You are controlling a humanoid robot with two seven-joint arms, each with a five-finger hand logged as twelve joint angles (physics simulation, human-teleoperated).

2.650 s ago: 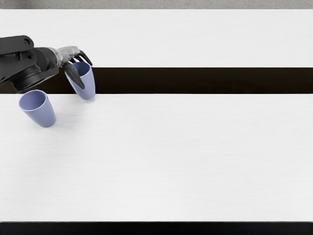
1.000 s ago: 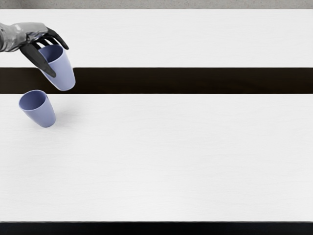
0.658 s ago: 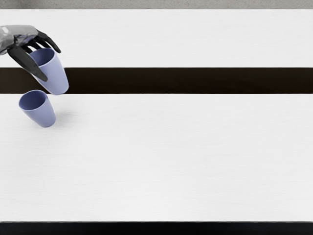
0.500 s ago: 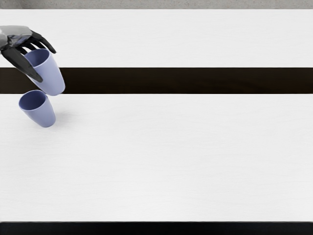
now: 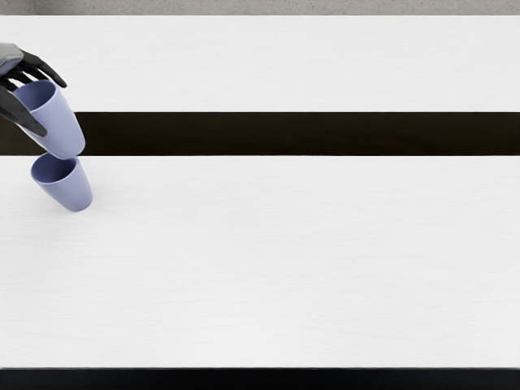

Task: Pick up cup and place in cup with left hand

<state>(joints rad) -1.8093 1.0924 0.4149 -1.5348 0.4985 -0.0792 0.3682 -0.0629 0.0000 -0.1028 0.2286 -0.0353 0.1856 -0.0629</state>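
**Smooth, pale blue-violet tapered cup is held by the black-and-grey robotic left hand at the mouth of a matching pale blue-violet tapered cup**

The first cup is gripped near its rim by the left hand, which is partly cut off by the picture's left edge. The dark thumb is laid along the near side of the cup's wall, and the other dark fingers are curved around the far side of its rim. The inside of the held cup can be seen through its open top.

The second cup is set on the white, faintly grained tabletop, near the left edge of the view, with its mouth up. The far part of its rim is hidden by the base of the held cup. Most of the held cup's body is seen outside the second cup; whether the two are touching, or whether the base is dipped slightly inside, cannot be told from this angle.

The white surface is crossed by a long, dark brown band, by which the held cup is partly backed. A black strip is seen along the bottom, and a speckled grey surface along the top.
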